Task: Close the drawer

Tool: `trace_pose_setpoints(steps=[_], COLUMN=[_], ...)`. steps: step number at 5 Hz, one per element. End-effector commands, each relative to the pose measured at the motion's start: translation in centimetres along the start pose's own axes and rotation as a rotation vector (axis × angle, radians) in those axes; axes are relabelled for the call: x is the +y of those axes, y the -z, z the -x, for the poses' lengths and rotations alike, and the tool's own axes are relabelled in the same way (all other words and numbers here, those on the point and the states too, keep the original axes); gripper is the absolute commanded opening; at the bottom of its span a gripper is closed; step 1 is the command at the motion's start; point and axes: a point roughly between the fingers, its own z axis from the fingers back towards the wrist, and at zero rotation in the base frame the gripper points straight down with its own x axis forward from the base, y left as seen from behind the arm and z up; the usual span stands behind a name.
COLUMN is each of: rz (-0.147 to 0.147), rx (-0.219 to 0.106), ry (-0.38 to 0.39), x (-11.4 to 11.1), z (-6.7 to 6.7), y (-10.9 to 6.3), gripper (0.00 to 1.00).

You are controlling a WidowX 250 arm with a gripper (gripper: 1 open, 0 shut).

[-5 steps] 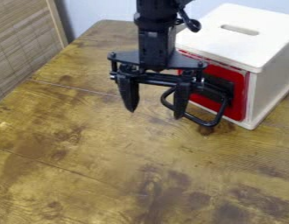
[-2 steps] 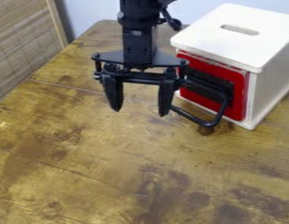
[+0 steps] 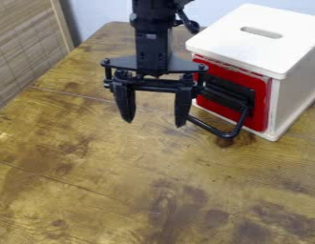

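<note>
The red drawer (image 3: 244, 92) sits in the front of a white cabinet (image 3: 266, 48) at the right. Its big black loop handle (image 3: 221, 112) sticks out toward the table's middle. The red front looks about flush with the cabinet face. My gripper (image 3: 153, 118) hangs open and empty above the table, just left of the handle, its right finger (image 3: 182, 107) close to the handle but apart from it.
The wooden table (image 3: 109, 181) spreads left and toward the front. A slatted wooden panel (image 3: 25, 43) stands at the far left. The cabinet's top has a narrow slot (image 3: 261, 32).
My gripper has moved left, away from the drawer handle. Between 0.4 s ago and now nothing moved.
</note>
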Motion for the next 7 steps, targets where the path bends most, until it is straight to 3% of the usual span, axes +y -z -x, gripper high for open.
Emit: trace_pose_setpoints(steps=[1, 3, 6, 7], rz=[0.027, 0.027, 0.028, 0.038], rx=[-0.050, -0.061, -0.062, -0.075], ry=[-0.041, 0.056, 0.154, 0.226], x=[-1.1, 2.0, -0.5, -1.1], z=[0.4, -1.1, 0.8, 0.4], y=[-1.9, -0.8, -3.1, -2.9], gripper=[1.00, 1.00, 1.00, 1.00])
